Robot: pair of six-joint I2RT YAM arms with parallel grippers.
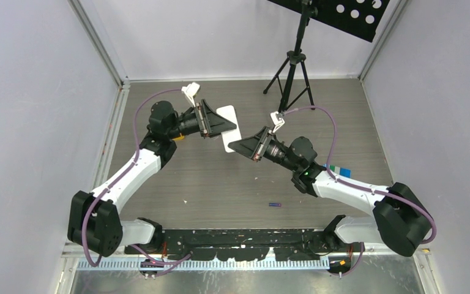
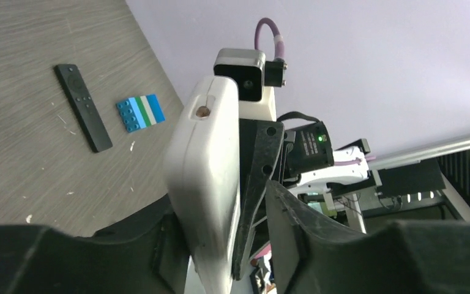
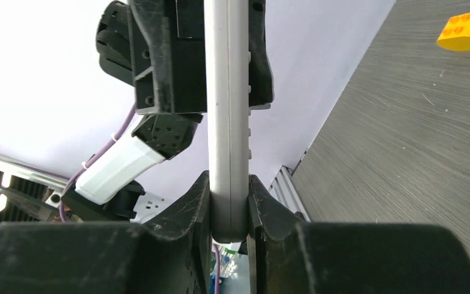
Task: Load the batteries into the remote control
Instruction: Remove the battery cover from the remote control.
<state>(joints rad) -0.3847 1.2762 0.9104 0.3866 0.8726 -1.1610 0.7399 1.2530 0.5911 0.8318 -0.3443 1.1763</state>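
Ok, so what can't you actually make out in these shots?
Battery bay of the white remote: edge-on in both wrist views; in the top view the left claw and right claw cover it.
Batteries: top view shows one blue battery, too small for detail; no others visible.
Left claw grip: contact with the remote unclear, both wrist views.

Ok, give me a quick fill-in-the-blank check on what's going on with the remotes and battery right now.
The right gripper grips the held remote, which is ___.
The spare remote, coloured ___, lies beside a striped block.
The loose battery lies on the ___.
Missing words: white; black; table.
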